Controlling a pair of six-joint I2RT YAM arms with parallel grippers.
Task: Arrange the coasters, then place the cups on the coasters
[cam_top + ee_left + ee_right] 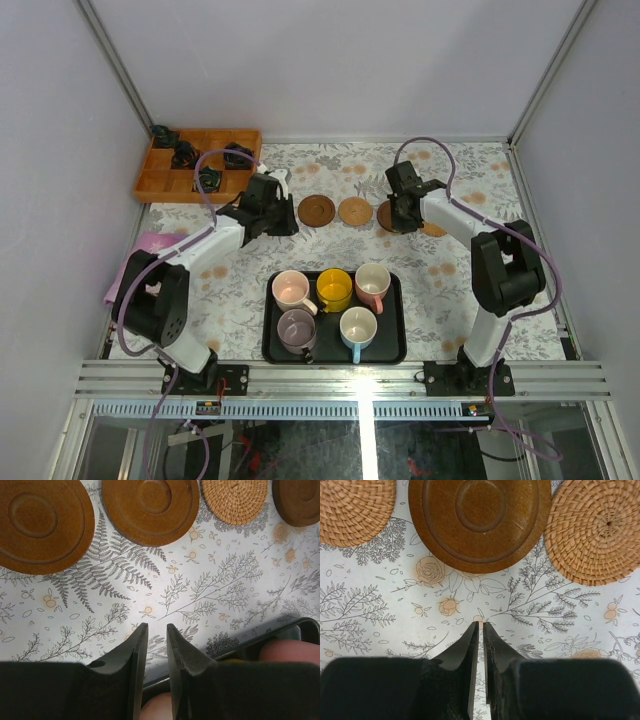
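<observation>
A row of round coasters lies on the floral cloth, some brown wood (317, 210) (150, 507) (480, 520), some woven (355, 211) (235, 500) (595, 530). Five cups stand in the black tray (390, 345): pink (291, 290), yellow (334, 289), white with pink handle (372, 283), mauve (297, 329), white with blue handle (358, 327). My left gripper (278, 218) (155, 627) hovers at the row's left end, jaws slightly open and empty. At the right part of the row, my right gripper (404, 216) (480, 624) has its jaws nearly together with nothing between them.
A wooden compartment box (165, 183) holding small black objects (185, 155) sits at the back left. A pink cloth (150, 245) lies by the left arm. The tray's far edge (295, 630) lies nearer the front than my left gripper. Grey walls enclose the table.
</observation>
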